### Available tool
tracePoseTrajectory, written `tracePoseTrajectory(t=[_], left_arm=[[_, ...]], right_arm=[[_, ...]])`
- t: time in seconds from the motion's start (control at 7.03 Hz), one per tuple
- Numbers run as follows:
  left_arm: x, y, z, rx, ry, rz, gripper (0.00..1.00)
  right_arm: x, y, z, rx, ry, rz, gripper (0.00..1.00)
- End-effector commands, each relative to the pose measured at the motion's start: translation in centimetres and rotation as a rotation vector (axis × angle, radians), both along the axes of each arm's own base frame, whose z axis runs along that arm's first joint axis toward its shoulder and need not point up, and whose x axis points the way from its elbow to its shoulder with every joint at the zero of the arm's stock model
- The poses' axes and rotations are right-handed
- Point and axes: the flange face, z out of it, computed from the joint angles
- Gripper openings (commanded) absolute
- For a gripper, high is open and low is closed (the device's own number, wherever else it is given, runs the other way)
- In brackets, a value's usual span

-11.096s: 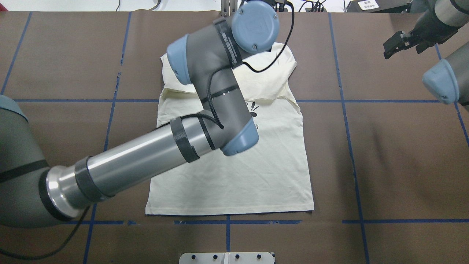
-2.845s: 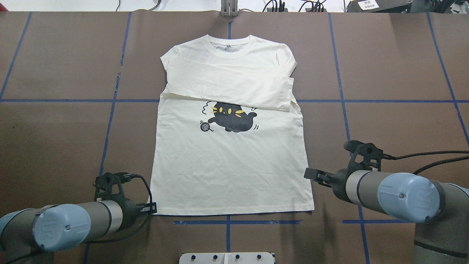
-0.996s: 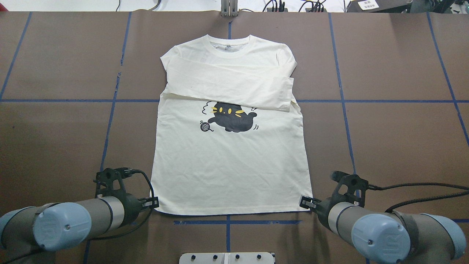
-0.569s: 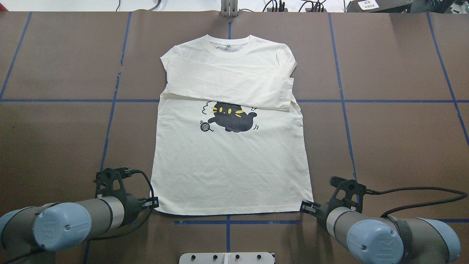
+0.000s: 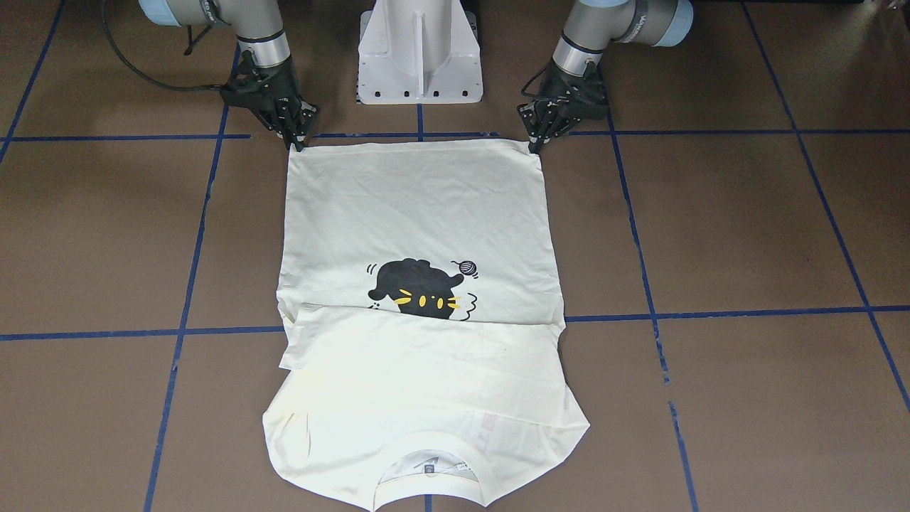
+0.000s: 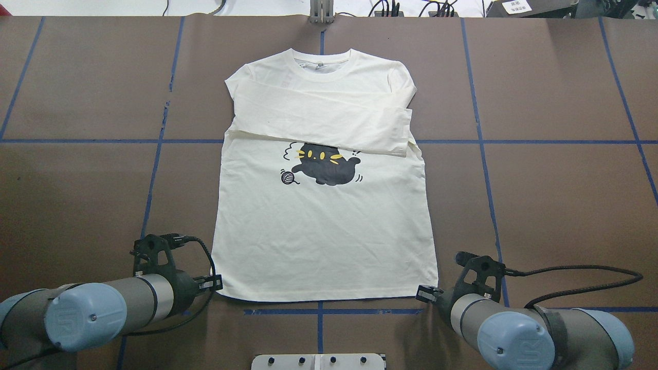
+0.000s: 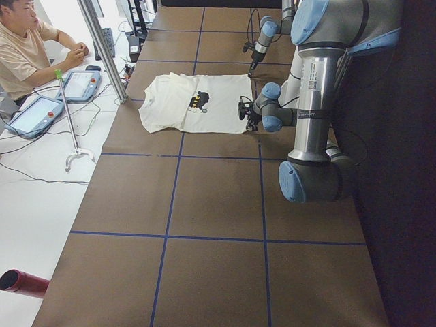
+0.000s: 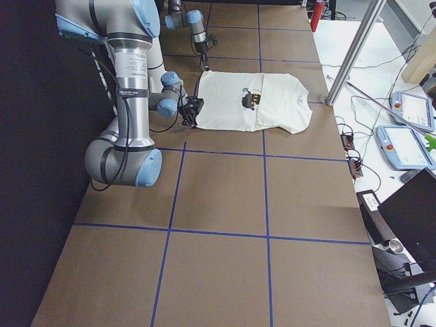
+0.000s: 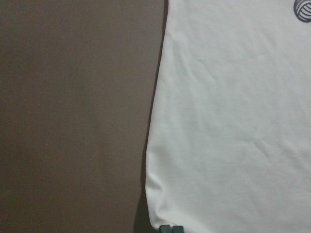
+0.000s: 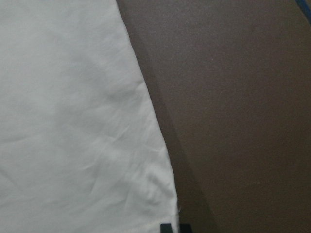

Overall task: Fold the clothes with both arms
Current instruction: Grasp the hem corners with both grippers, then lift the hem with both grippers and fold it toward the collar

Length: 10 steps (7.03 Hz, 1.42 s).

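Overhead exterior, from the left: the black two-finger left end effector [image 6: 215, 281] sits at the near left hem corner of the cream-white long-sleeved cotton shirt [image 6: 324, 231], fingertips [image 9: 166, 228] pressed together on the hem. The shirt lies flat on the brown surface [image 6: 565, 195], cat print up, sleeves folded across the chest. At its near right corner, the black right end effector [image 6: 425, 293] has its tips close; whether it grips cloth I cannot tell.

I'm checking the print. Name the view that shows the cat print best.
Overhead exterior: the cat print sits upright, its top under the folded sleeve. Front-facing shows it inverted; side views, tiny; wrist views, almost none.
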Motion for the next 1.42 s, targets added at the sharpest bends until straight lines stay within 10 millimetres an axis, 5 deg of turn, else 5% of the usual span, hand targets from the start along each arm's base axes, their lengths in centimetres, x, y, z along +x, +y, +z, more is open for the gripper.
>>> tracePoseTrajectory(t=[0.0, 0.14, 0.28, 0.71, 0.85, 1.14, 1.28], left_arm=[[-0.1, -0.2, -0.1, 0.001, 0.001, -0.003, 0.00], [-0.4, -0.2, -0.5, 0.004, 0.010, -0.002, 0.00], [-2.9, 0.1, -3.3, 0.041, 0.012, 0.030, 0.00], [-15.8, 3.9, -16.8, -0.019, 0.004, 0.208, 0.00], [-19.0, 3.8, -19.3, -0.031, 0.024, 0.202, 0.00], [-17.5, 3.2, -19.3, -0.036, 0.002, 0.199, 0.00], [-15.9, 0.4, -19.7, 0.019, -0.021, 0.170, 0.00]], right_arm=[[-0.2, -0.1, -0.2, 0.001, -0.002, -0.001, 0.00], [1.0, -0.9, -1.6, 0.007, -0.029, 0.010, 0.00], [3.3, -1.7, -3.8, 0.003, -0.021, 0.027, 0.00], [16.4, -0.2, -14.9, -0.119, -0.046, -0.079, 0.00], [19.5, 0.8, -18.2, -0.133, -0.102, -0.112, 0.00], [19.1, -1.0, -19.7, -0.073, -0.092, -0.113, 0.00], [16.9, -3.9, -20.6, -0.044, -0.081, -0.075, 0.00]])
